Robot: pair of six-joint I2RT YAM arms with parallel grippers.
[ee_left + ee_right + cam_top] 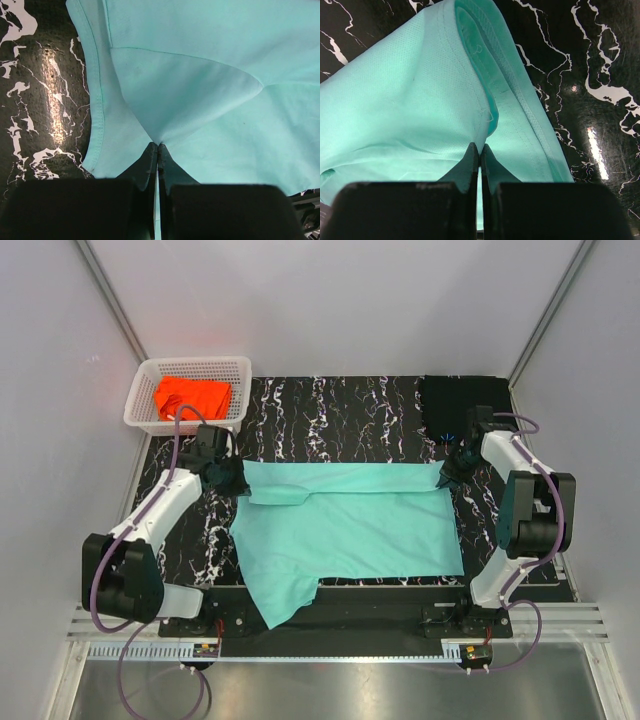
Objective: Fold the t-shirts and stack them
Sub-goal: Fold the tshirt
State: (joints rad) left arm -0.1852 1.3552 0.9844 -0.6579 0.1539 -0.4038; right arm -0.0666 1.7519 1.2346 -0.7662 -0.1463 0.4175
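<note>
The mint-teal t-shirt [350,525] lies spread across the middle of the black tabletop, one sleeve hanging toward the near edge. My left gripper [238,483] is shut on its far left corner, pinching the cloth [165,100] between the fingertips. My right gripper [445,478] is shut on its far right corner, pinching the cloth [435,115] near a hem. The bright orange t-shirt [190,398] lies bunched in the white basket. The black t-shirt [455,405] lies at the far right corner of the table.
The white lattice basket [240,390] stands at the far left corner. White walls close in the table at the back and both sides. The black white-veined tabletop [340,420] shows beyond the teal shirt.
</note>
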